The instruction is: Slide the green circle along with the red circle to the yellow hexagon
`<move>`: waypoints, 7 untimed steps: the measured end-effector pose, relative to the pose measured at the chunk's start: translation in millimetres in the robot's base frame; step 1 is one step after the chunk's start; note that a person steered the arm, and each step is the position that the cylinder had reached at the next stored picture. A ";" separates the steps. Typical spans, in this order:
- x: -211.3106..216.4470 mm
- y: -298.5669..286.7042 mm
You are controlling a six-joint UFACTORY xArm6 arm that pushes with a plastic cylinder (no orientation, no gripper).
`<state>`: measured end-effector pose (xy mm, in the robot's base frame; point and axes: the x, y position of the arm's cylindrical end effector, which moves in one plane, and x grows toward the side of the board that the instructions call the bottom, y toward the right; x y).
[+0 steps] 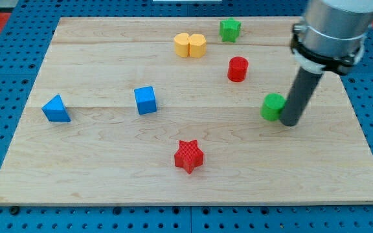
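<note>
The green circle (272, 107) sits at the board's right of centre. My tip (289, 123) stands right against its right side, touching or nearly so. The red circle (237, 68) lies up and to the left of the green circle, a short gap away. The yellow hexagon (197, 45) is near the view's top centre, pressed against a second yellow block (182, 45) on its left. The rod comes down from the arm's grey body at the view's top right.
A green star (230, 29) sits at the top, right of the yellow pair. A red star (188, 156) lies at bottom centre. A blue cube (146, 100) and a blue triangle (56, 109) are on the left. The wooden board (109, 175) rests on a blue pegboard.
</note>
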<state>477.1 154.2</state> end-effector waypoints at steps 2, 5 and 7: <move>-36.3 -20.4; -126.1 -42.1; -159.4 -50.8</move>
